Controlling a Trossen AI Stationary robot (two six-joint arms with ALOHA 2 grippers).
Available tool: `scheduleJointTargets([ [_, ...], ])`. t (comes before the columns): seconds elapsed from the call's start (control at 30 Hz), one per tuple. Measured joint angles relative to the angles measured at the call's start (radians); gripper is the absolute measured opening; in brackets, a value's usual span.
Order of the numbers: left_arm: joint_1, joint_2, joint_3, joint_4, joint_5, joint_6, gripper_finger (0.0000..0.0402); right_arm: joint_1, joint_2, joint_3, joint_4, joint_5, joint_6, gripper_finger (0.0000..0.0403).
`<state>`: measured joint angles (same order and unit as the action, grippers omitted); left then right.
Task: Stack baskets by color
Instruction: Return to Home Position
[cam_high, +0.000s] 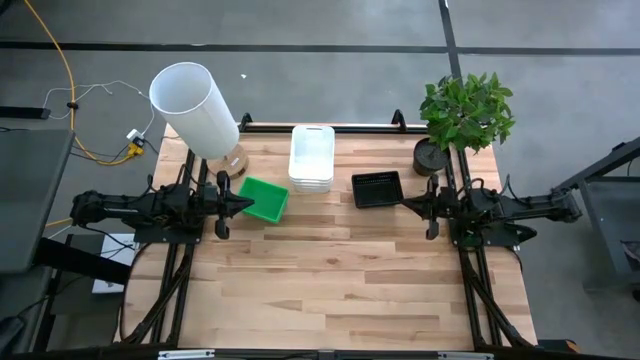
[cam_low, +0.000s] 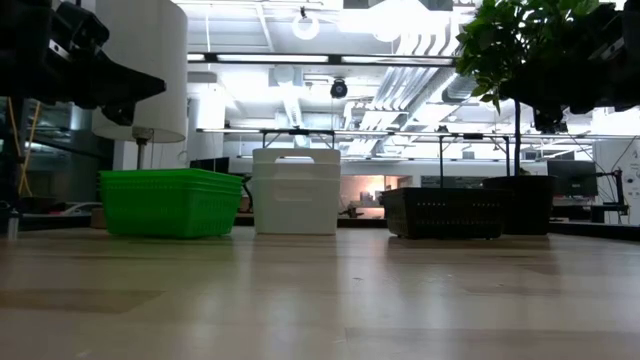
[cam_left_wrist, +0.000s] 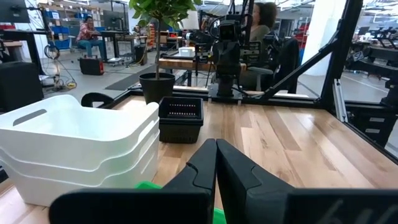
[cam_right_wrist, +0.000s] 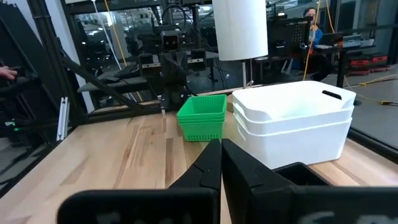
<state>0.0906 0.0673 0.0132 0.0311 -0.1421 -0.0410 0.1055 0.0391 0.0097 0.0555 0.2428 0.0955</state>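
Three stacks of baskets stand on the wooden table's far half: green baskets at the left, white baskets with handle cutouts in the middle, black mesh baskets at the right. They also show side by side in the low view: green, white, black. My left gripper is shut, level, above the green stack's left edge. My right gripper is shut, level, just off the black stack's right near corner.
A tall white cylinder stands at the far left corner and a potted plant at the far right corner. The table's near half is bare wood. A person sits in the room beyond the table.
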Motion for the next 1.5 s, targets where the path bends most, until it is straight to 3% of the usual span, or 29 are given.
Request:
scheduleJointTargets([
  [0.37,0.000,-0.003,0.000,-0.001,0.001,0.000,0.0000,0.000,-0.011,0.000,-0.001,0.000,0.002,0.0000],
  [0.57,0.000,-0.066,0.000,0.002,0.003,0.000,0.0000,0.000,-0.039,-0.001,0.020,0.002,0.002,0.0000],
  [1.5,0.000,-0.062,-0.001,-0.002,0.010,0.000,0.0000,0.000,-0.034,-0.001,0.001,0.004,0.002,0.0000],
])
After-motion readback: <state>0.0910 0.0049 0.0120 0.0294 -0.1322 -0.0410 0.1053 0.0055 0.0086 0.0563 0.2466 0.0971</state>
